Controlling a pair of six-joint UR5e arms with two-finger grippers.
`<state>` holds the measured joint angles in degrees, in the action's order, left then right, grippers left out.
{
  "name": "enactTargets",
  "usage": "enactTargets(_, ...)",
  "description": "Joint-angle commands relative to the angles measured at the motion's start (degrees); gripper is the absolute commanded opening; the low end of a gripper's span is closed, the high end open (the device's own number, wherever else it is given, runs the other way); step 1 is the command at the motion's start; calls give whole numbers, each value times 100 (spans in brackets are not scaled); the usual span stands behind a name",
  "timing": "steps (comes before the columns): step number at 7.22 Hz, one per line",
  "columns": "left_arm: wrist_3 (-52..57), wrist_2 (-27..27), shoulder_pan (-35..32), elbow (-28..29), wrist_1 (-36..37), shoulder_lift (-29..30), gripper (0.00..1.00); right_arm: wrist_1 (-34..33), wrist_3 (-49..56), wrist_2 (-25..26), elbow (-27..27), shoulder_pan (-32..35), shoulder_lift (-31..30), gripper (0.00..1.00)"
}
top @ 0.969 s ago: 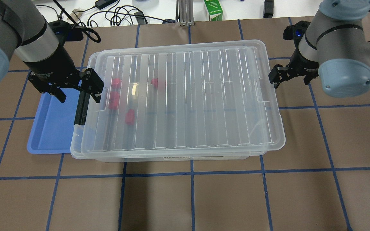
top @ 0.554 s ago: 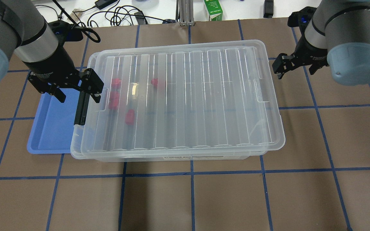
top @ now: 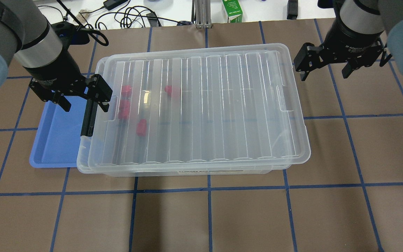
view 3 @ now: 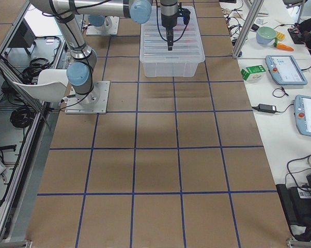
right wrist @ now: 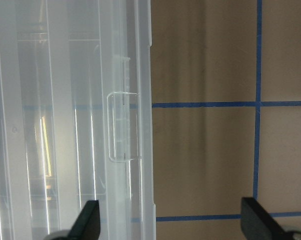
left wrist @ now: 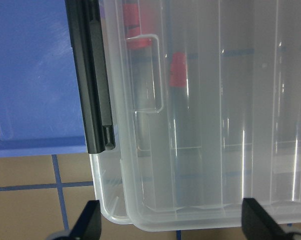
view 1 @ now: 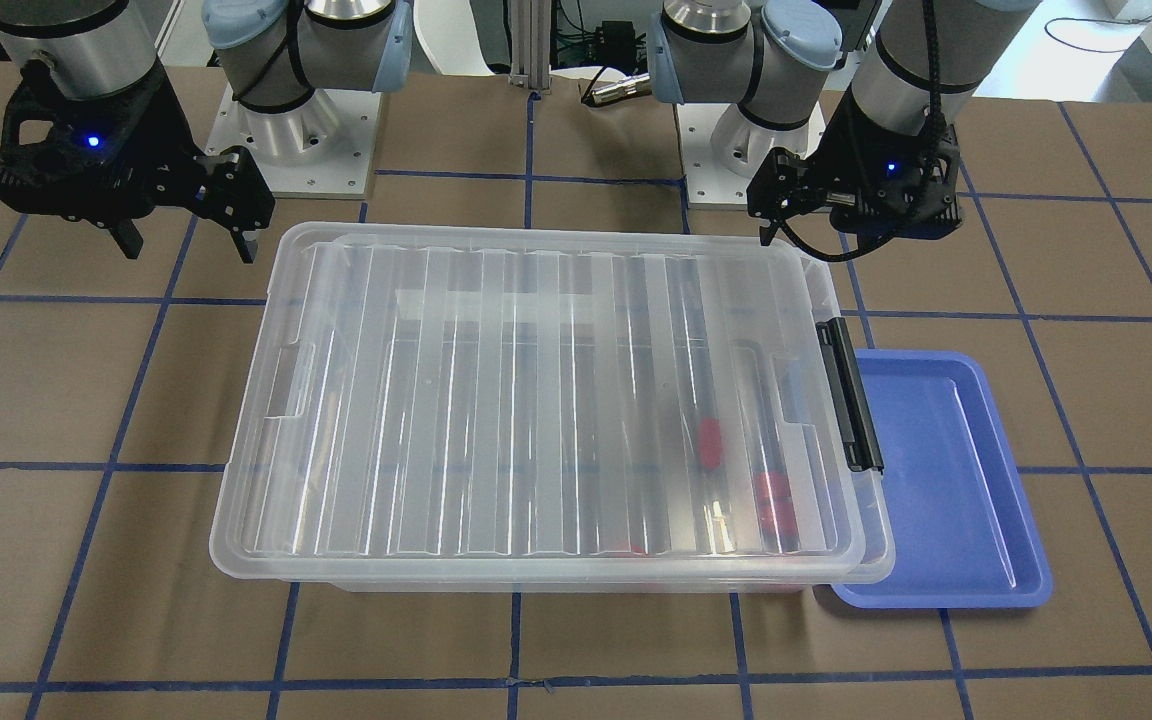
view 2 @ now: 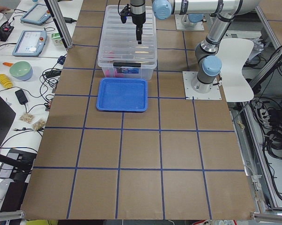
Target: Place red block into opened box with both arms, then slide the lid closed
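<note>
Read directions from the overhead view. The lid [top: 201, 105] rests on the box [top: 187, 172] with its long axis running 9 to 3 o'clock. It sits offset toward 3 o'clock, so the black bar [top: 89, 119] shows uncovered at 9 o'clock. The red block [top: 141, 127] lies inside with others, near the bar end. The right gripper [top: 324, 74], jaws spread and empty, hovers clear of the lid at 2 o'clock from its centre. The left gripper [top: 86, 105], likewise spread and empty, hangs over the bar. Expect any remaining push to run toward 9 o'clock; the right arm is the one nearer the 3 o'clock end.
</note>
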<state>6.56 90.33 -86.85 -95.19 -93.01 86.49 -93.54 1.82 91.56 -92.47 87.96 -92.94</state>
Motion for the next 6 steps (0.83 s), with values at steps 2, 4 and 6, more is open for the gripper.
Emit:
enactTargets(2, 3, -7, -16, 0, 11, -1, 100, 73, -59, -51, 237, 37, 56, 100)
enactTargets(4, -6, -7, -16, 0, 11, -10, 100, 134, -59, -112, 221, 46, 100, 100)
enactTargets(6, -6, -7, -16, 0, 11, -10, 100, 125, -59, -358, 221, 29, 92, 100)
